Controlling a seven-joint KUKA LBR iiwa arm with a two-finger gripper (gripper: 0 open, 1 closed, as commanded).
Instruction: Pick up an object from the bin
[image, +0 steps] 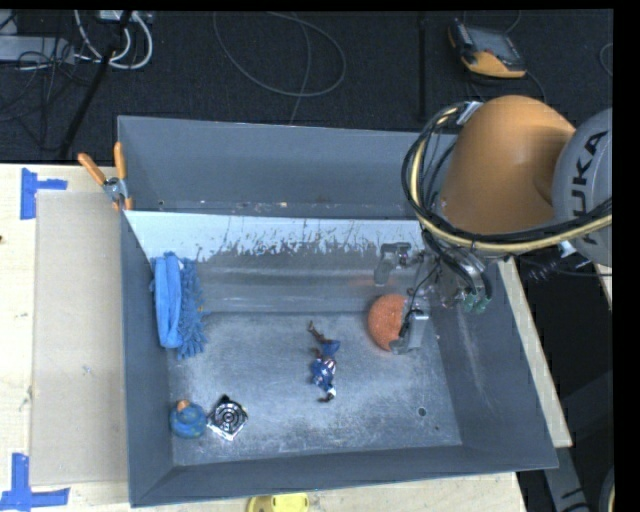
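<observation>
My gripper (403, 296) hangs at the right side of the bin, low over the floor, and its fingers stand apart. One fingertip (411, 330) rests against the right side of an orange ball (383, 322), while the other is up by the back wall. The ball lies on the bin floor, to the left of the line between the two tips; nothing is clamped. A small blue toy figure (322, 366) lies on the floor to the left of the ball, clear of the gripper.
A blue fringed brush or cloth (176, 302) lies along the left wall. In the front left corner sit a small blue and orange lump (187, 420) and a silvery spiral disc (228, 418). The orange dome and cables on the wrist hang over the bin's right rim.
</observation>
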